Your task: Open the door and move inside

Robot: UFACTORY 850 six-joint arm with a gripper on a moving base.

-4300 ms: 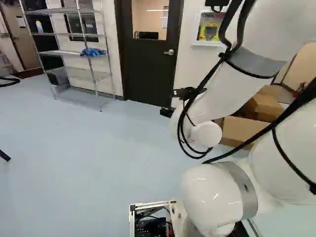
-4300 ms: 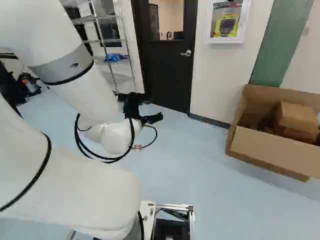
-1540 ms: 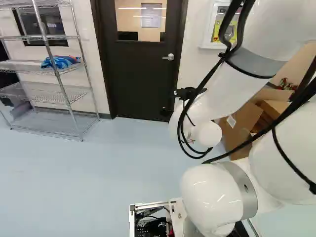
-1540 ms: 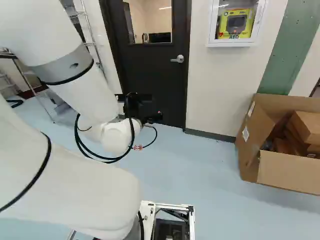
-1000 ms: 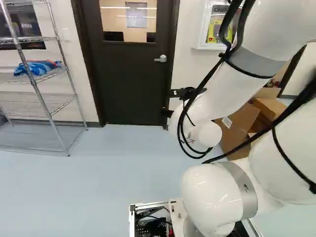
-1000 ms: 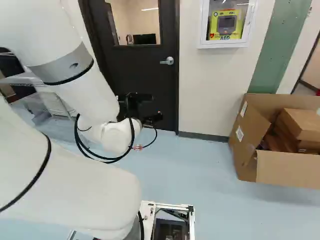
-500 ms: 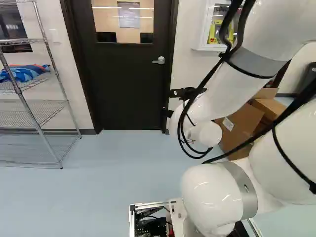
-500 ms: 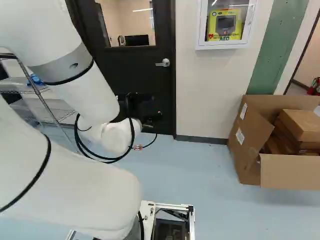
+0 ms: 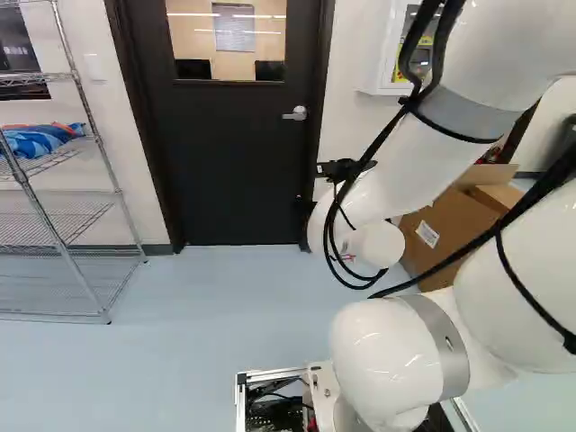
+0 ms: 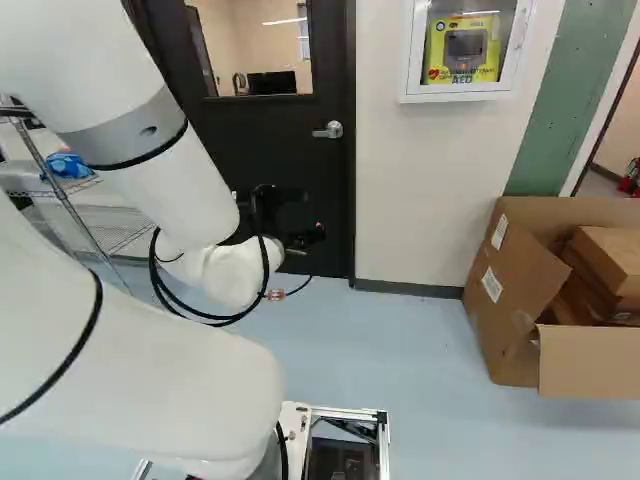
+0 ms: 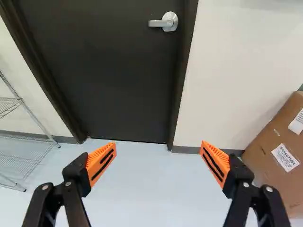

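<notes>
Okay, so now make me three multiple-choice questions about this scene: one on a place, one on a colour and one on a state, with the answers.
1. In the left base view, where is the wire shelf?
A) Left of the door
B) Right of the door
C) Squarely in front of the door

2. What colour are the pads on the gripper?
A) Green
B) Orange
C) Blue

3. How does the door stand?
A) Wide open
B) Halfway open
C) Closed

Answers:
1: A, the shelf stands at that view's left edge, with the door to its right.
2: B, both pads show orange in the wrist view.
3: C, the door fills its frame.
</notes>
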